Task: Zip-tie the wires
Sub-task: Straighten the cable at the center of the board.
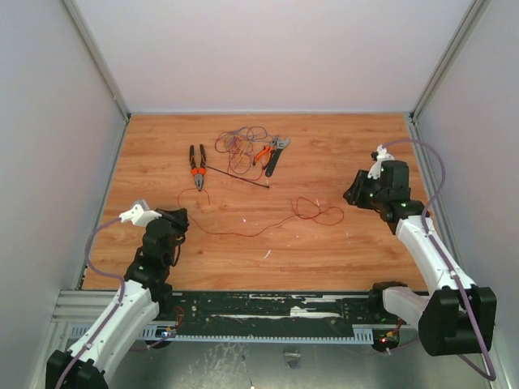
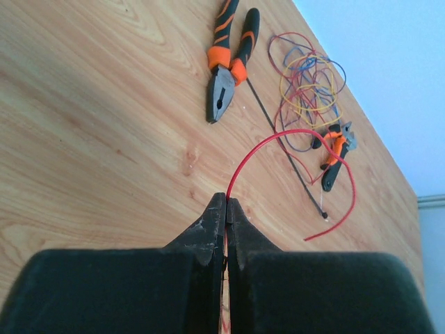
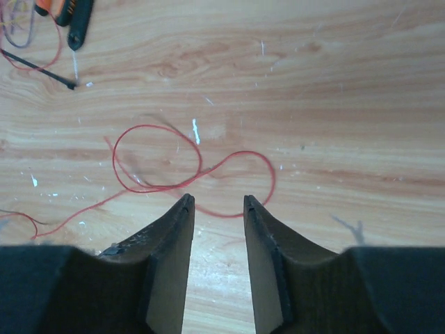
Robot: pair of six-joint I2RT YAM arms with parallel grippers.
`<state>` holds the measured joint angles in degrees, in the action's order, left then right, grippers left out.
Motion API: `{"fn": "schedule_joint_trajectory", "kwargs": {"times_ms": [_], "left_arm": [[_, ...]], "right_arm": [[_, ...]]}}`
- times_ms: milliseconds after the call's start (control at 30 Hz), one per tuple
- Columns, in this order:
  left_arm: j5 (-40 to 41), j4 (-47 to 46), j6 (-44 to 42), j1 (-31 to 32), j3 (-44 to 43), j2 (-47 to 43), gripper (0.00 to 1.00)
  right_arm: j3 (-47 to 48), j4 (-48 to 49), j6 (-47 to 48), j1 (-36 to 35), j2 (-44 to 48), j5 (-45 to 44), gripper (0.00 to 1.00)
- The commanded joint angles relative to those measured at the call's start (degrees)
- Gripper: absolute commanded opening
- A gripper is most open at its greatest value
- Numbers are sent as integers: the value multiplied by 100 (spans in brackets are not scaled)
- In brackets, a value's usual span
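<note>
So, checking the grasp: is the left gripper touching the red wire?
Touching. The left wrist view shows the red wire pinched in the shut left gripper.

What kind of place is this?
Probably a robot test cell in a lab: a wooden table boxed in by plain white walls, a left arm and right arm mounted at its near edge, pliers and loose wires laid out.

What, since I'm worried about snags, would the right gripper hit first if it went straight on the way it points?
Probably the red wire, looped on the table just ahead of the open right gripper; depth is unclear.
</note>
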<state>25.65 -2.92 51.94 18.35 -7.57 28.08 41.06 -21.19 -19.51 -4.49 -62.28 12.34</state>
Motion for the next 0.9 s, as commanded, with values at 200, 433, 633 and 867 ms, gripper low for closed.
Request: {"fn": "schedule_joint_trajectory", "kwargs": {"times_ms": [200, 433, 633, 867], "left_arm": [[339, -69, 78, -6, 134, -64, 0], [331, -12, 11, -7, 171, -169, 0], [290, 50, 18, -7, 236, -314, 0], [309, 34, -66, -7, 268, -417, 0]], "right_arm": [[271, 166, 18, -49, -220, 226, 40], [522, 654, -297, -1062, -1038, -14, 40], [633, 1249, -790, -1675, -1652, -66, 40], [683, 1835, -1204, -2263, -2344, -335, 40]]}}
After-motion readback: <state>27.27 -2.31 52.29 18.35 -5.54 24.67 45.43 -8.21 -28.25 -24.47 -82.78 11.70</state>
